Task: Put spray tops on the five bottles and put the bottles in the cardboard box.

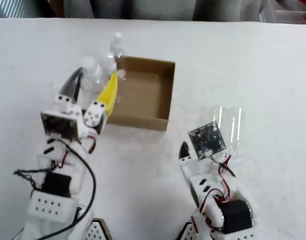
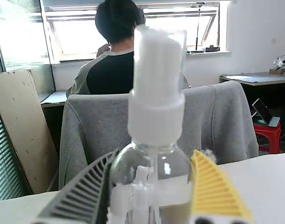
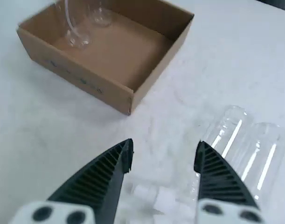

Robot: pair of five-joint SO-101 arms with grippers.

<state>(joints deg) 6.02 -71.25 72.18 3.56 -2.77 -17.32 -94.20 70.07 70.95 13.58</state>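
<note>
High view: the left gripper (image 1: 96, 79) has its fingers clamped on the held bottle (image 1: 90, 70), upright at 9 o'clock of the cardboard box (image 1: 137, 121). A second bottle (image 1: 115, 47), capped, stands at the box's 11 o'clock corner. Two bare bottles (image 1: 228, 125) lie on the table (image 1: 273, 60) at 4 o'clock of the box, long axes running 12 to 6. Left wrist view: the spray top (image 2: 156, 88) points straight up. Right wrist view: the right gripper (image 3: 164, 144), fingers apart, hovers over loose spray tops (image 3: 151, 198). The clear bottles look light and slick, so mid-body is probably the best hold.

surface: white table (image 1: 253, 60) | on it: cardboard box (image 1: 137, 121) | two clear bottles (image 1: 235, 125) lying side by side
</note>
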